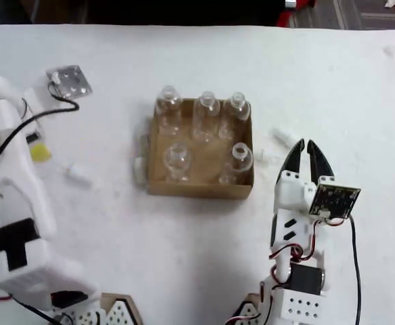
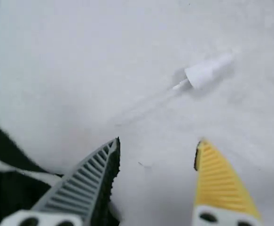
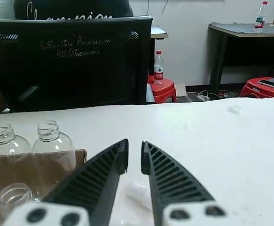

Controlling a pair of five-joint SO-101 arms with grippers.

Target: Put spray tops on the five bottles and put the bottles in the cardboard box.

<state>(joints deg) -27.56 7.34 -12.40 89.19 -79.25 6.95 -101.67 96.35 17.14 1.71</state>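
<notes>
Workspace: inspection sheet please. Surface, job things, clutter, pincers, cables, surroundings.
Surface: white table.
Job's things: five uncapped bottles upright in the cardboard box; spray tops loose on the table, both sides of the box.
Clutter: nothing seen.
Pincers: left pincer open, empty, near a spray top; right pincer narrowly open, empty, beside the box.
Cables: black cable along the left arm; black wire at the right arm.
Surroundings: black chair, red stools.

Faint script crosses the mesh chair back [image 3: 75, 47] and the dark garment [image 3: 71, 8] above; a red label [image 3: 159, 71] wraps the water bottle [image 3: 159, 59]. None is fully legible.
</notes>
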